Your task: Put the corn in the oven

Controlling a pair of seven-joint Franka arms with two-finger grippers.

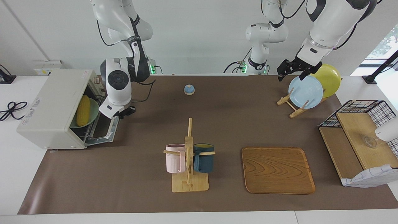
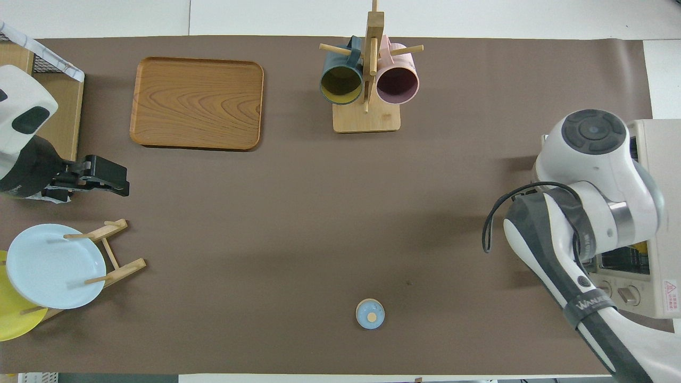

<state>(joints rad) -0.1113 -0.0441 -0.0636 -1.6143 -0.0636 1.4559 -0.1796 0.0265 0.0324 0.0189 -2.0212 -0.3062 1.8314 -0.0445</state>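
A: What is hidden in the overhead view?
B: The right arm covers most of the oven (image 2: 659, 213); only a sliver of the corn (image 2: 640, 246) shows at right.
A: Anything cut off?
B: The yellow plate (image 2: 10, 319), by the lower left edge.
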